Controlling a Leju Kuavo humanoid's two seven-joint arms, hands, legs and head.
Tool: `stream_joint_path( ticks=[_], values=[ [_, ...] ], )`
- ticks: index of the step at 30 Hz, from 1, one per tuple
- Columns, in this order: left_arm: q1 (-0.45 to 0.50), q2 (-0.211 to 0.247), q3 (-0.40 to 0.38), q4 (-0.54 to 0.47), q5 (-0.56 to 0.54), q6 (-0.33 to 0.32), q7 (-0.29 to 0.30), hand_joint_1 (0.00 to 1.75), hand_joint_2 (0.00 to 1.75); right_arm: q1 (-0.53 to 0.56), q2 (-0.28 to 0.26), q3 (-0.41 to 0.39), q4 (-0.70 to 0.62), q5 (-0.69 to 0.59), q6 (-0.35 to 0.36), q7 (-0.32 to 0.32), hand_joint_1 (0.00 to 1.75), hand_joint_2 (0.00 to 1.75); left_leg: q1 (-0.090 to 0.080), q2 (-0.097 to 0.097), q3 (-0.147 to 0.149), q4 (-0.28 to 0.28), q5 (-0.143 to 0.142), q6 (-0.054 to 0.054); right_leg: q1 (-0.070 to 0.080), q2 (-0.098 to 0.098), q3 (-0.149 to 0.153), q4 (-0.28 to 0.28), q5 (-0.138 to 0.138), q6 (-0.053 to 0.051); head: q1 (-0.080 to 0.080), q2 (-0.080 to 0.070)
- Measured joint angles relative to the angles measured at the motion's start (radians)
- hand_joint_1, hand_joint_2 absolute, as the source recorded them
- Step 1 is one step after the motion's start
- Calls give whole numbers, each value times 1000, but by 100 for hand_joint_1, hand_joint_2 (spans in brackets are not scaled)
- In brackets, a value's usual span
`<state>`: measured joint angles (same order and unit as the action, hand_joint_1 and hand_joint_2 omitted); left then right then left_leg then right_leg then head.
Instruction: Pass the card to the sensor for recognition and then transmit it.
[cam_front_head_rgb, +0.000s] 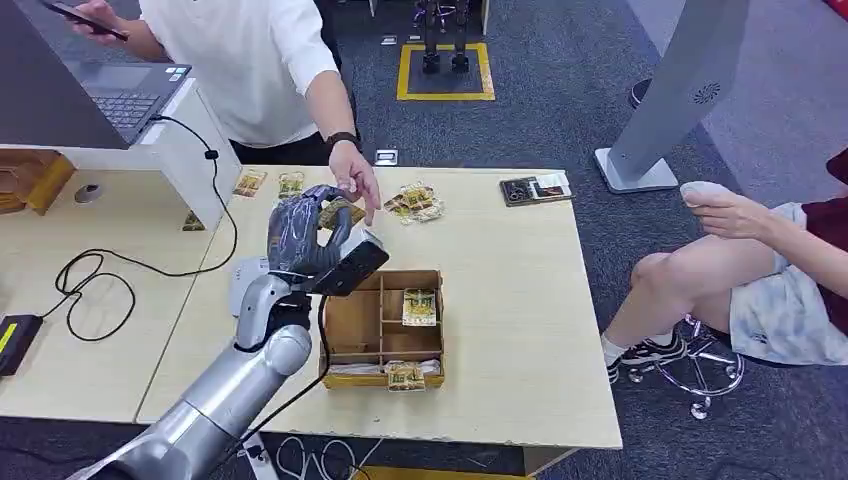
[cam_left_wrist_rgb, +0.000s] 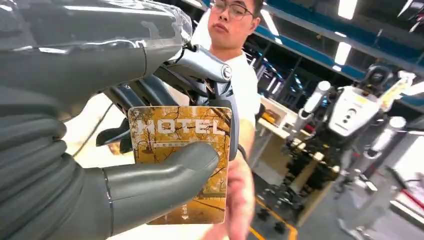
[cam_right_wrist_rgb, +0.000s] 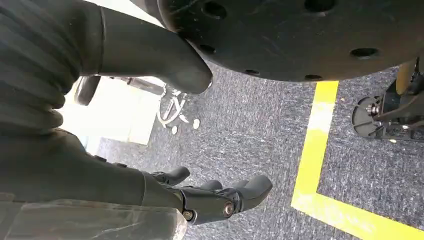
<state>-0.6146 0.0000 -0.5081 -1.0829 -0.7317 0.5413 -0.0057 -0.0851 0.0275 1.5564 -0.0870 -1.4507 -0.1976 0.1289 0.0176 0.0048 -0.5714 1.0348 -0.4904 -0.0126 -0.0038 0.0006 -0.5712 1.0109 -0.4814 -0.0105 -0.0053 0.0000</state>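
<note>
While thumb presses it, card (cam_left_wrist_rgb: 177, 165) rests against left fingers (cam_left_wrist_rgb: 150, 92).

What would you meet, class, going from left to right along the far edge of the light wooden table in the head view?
Two card packets → the person's hand → a loose pile of cards → a dark smartphone.

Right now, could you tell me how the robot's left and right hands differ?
The left hand is raised over the table, while the right hand hangs above the carpet. The left pinches a hotel card; the right holds nothing, fingers apart. Both are dark grey.
</note>
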Motion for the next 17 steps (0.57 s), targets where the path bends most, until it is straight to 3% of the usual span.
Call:
stream_joint_path(
  ticks=[6,17],
  values=[
    [-75,-15,-1,139,-29,17,31,175,175,-1,0,0,0,8,0,6,0,175,0,0,0,0,0,0,0,0,0,0,0,0,0,0],
    [-89,-13,-1,272,-187,92,99,175,175,-2,0,0,0,8,0,10,0,175,0,0,0,0,0,0,0,0,0,0,0,0,0,0]
  ],
)
